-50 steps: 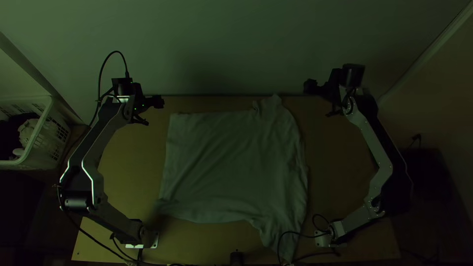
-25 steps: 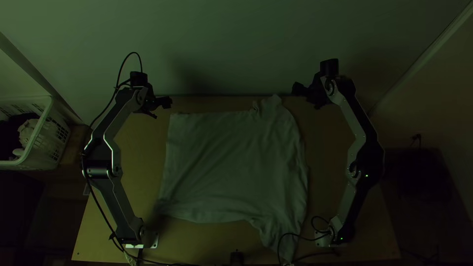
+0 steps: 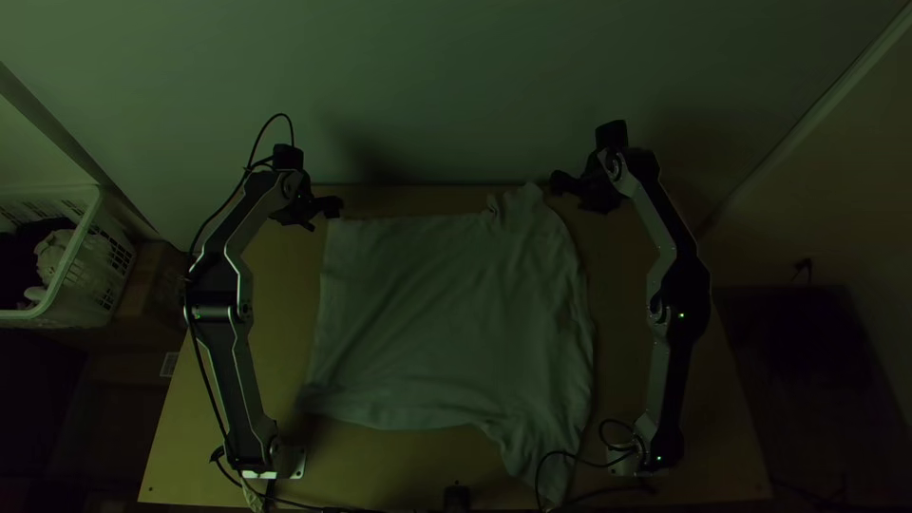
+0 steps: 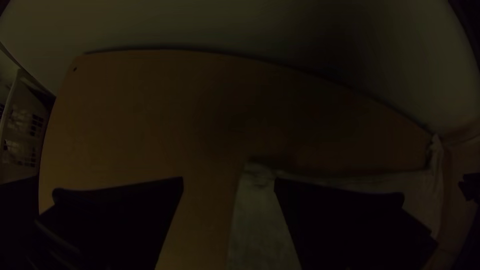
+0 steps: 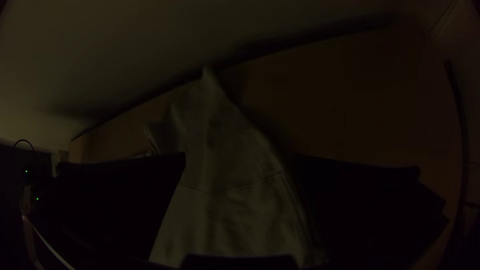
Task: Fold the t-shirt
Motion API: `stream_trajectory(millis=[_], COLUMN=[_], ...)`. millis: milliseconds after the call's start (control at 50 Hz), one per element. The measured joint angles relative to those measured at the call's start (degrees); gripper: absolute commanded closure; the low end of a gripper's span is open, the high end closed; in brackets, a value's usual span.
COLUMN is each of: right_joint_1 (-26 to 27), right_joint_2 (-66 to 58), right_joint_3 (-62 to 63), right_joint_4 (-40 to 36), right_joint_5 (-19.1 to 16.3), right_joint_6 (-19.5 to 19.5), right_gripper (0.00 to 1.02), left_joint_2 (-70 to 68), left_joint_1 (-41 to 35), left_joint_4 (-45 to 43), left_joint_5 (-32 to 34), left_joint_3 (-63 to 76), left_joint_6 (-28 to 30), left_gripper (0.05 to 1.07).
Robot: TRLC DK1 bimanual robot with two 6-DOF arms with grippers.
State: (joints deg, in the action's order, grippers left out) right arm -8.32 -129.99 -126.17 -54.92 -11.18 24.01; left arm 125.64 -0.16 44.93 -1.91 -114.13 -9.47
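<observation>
Since the earlier frame, the left gripper (image 4: 229,179) and right gripper (image 5: 239,156) have swung inward towards the far corners of the t-shirt (image 3: 446,313), which lies spread and unfolded on the wooden table (image 3: 280,313). Both gape wide, with nothing between them gripped. At the far hem corner (image 4: 260,175), closing too near the edge might pinch a shallow lip that slips out when lifted; at the far sleeve (image 3: 522,204), existing creases could bunch, skewing the fold.

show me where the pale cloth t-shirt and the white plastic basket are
Pale cloth t-shirt (image 3: 446,313): top view, the middle of its body.
White plastic basket (image 3: 100,264): top view, its side wall.
</observation>
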Motion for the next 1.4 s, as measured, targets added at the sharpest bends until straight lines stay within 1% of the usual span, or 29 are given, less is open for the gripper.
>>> stream_trajectory(millis=[40, 100, 200, 280, 300, 320, 440, 460, 520, 580, 600, 660, 700, 760, 840, 1020, 1040, 1060, 1100, 1140, 1160, 1240, 1400], right_joint_1=[-0.3, -0.5, -0.7, -0.7, -0.7, -0.7, -0.7, -0.7, -0.6, -0.6, -0.6, -0.6, -0.6, -0.6, -0.6, -0.6, -0.6, -0.6, -0.6, -0.6, -0.6, -0.6, -0.7], right_joint_2=[-0.5, -1.0, -1.6, -1.8, -1.8, -1.8, -1.9, -1.9, -1.9, -2.1, -2.3, -2.9, -3.4, -4.4, -5.8, -8.2, -8.4, -8.6, -9.1, -9.6, -9.8, -10.3, -11.1], right_joint_3=[-0.1, -0.3, -0.4, -0.4, -0.4, -0.6, -1.0, -1.1, -1.1, -1.2, -1.2, -1.4, -1.6, -1.8, -1.9, -2.5, -2.6, -2.6, -3.1, -3.8, -4.1, -4.5, -5.1], right_joint_4=[-0.2, -0.3, -0.7, -0.8, -0.8, -0.9, -0.9, -0.9, -0.9, -1.2, -1.2, -1.4, -1.5, -1.6, -1.6, -1.7, -1.7, -1.7, -1.7, -1.5, -1.2, 0.1, 0.6], right_joint_5=[0.0, 0.0, 0.0, 0.0, 0.0, 0.0, 0.0, 0.0, 0.1, 0.5, 0.9, 1.6, 2.0, 2.8, 2.9, 4.3, 4.3, 4.3, 4.3, 4.3, 4.3, 4.3, 4.3], right_joint_6=[0.0, 0.0, 0.0, 0.0, 0.0, 0.0, 0.0, 0.0, 0.0, 0.0, 0.0, 0.0, -0.1, -0.2, -0.2, -0.2, -0.3, -0.2, -0.2, -0.2, -0.3, -0.2, -0.2], right_gripper=[0.07, 0.11, 0.11, 0.11, 0.11, 0.11, 0.11, 0.11, 0.12, 0.12, 0.12, 0.14, 0.16, 0.16, 0.16, 0.16, 0.18, 0.24, 0.38, 0.47, 0.49, 0.51, 0.52], left_joint_2=[0.4, 1.1, 2.3, 3.1, 3.3, 3.5, 5.4, 5.7, 5.8, 6.0, 6.0, 6.0, 6.0, 6.0, 6.0, 6.0, 6.0, 6.0, 6.0, 6.0, 6.0, 6.0, 6.0], left_joint_1=[-0.3, -0.8, -1.4, -1.7, -1.7, -1.7, -1.7, -1.7, -1.7, -1.8, -1.8, -2.0, -2.0, -2.1, -2.4, -2.4, -2.4, -2.4, -2.4, -2.4, -2.4, -2.4, -2.4], left_joint_4=[0.0, 0.2, 0.3, 0.5, 0.5, 0.5, 0.9, 1.0, 1.1, 1.1, 1.0, 1.0, 0.8, 0.4, 0.1, 0.0, 0.0, 0.0, 0.0, 0.0, 0.0, 0.0, 0.0], left_joint_5=[0.0, 0.0, 0.0, 0.0, 0.0, 0.0, 0.0, -0.1, -0.1, -0.2, -0.2, -0.2, -0.2, -0.2, -0.2, -0.2, -0.2, -0.2, -0.2, -0.2, -0.2, -0.2, -0.2], left_joint_3=[-0.2, -0.5, -1.3, -1.7, -1.8, -2.0, -3.6, -3.7, -4.2, -4.3, -4.3, -4.3, -4.3, -4.3, -4.3, -4.3, -4.3, -4.3, -4.3, -4.3, -4.3, -4.3, -4.3], left_joint_6=[0.0, 0.0, 0.0, 0.0, 0.0, 0.0, 0.0, 0.0, 0.0, 0.0, 0.0, 0.0, 0.0, 0.0, 0.0, 0.1, 0.1, 0.1, 0.1, 0.1, 0.1, 0.1, 0.1], left_gripper=[0.20, 0.20, 0.21, 0.44, 0.48, 0.50, 0.50, 0.52, 0.73, 0.75, 0.80, 1.05, 1.05, 1.05, 1.05, 1.05, 1.05, 1.05, 1.05, 1.05, 1.05, 1.05, 1.05])
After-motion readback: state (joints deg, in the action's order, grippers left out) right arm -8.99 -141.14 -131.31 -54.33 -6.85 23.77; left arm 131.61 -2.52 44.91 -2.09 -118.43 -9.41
